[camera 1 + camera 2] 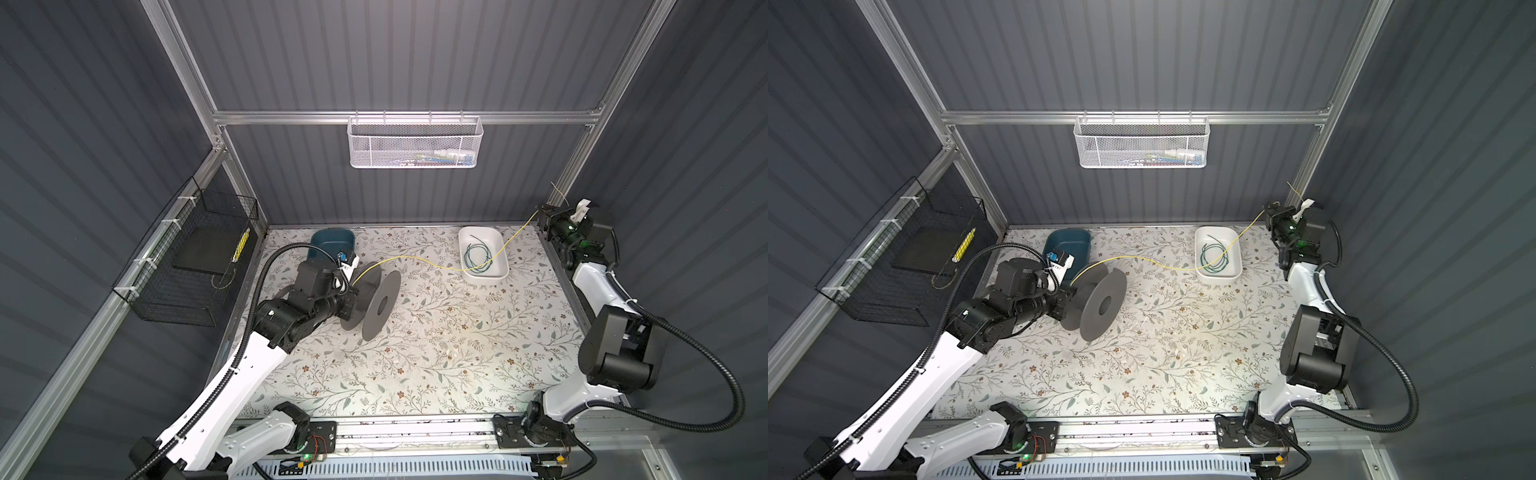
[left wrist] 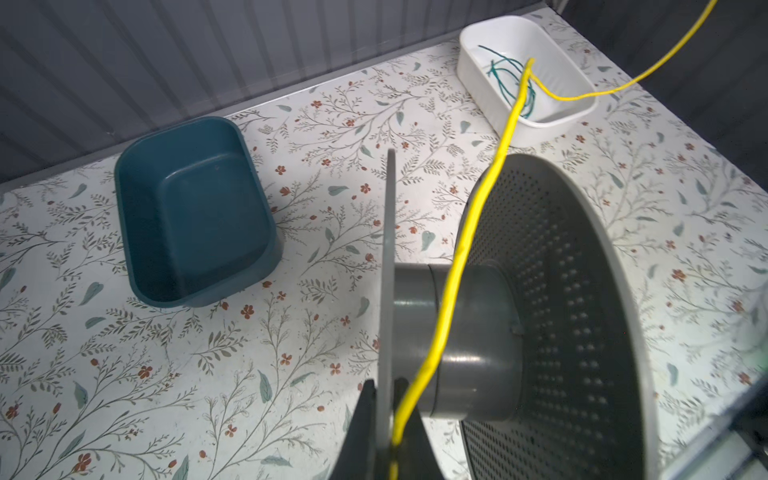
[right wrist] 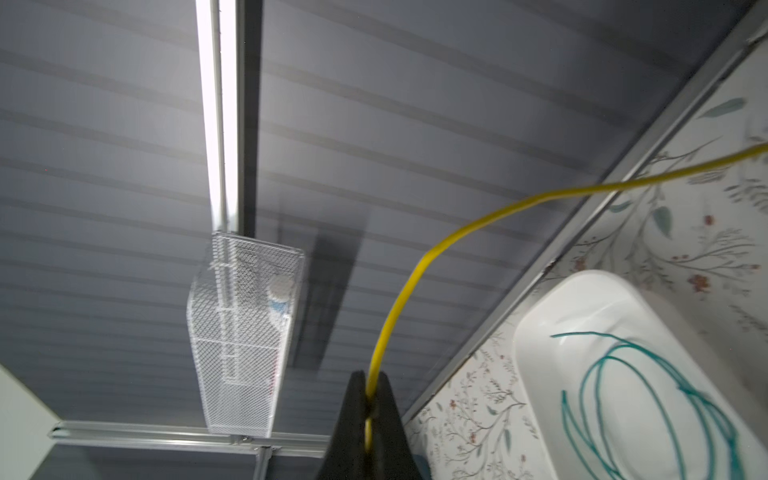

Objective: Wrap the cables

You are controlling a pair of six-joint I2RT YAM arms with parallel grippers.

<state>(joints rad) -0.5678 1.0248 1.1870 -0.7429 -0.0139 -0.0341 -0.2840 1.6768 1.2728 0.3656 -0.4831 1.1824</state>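
The yellow cable [image 1: 415,258] runs from a grey spool [image 1: 380,305] across the mat and over the white tray [image 1: 462,245], then up to my right gripper [image 1: 542,210]. That gripper is raised at the back right corner and is shut on the yellow cable [image 3: 399,299]; a short tail sticks out past it. My left gripper [image 2: 388,395] is shut on the spool's near flange, with the yellow cable [image 2: 465,245] pinched beside it. The cable lies over the spool's hub [image 2: 469,328]. The green cable [image 1: 478,253] lies coiled in the tray.
A dark blue bin [image 1: 328,241] stands at the back left, behind my left wrist. A white mesh basket [image 1: 415,143] hangs on the back rail. A black wire basket [image 1: 191,257] is fixed to the left wall.
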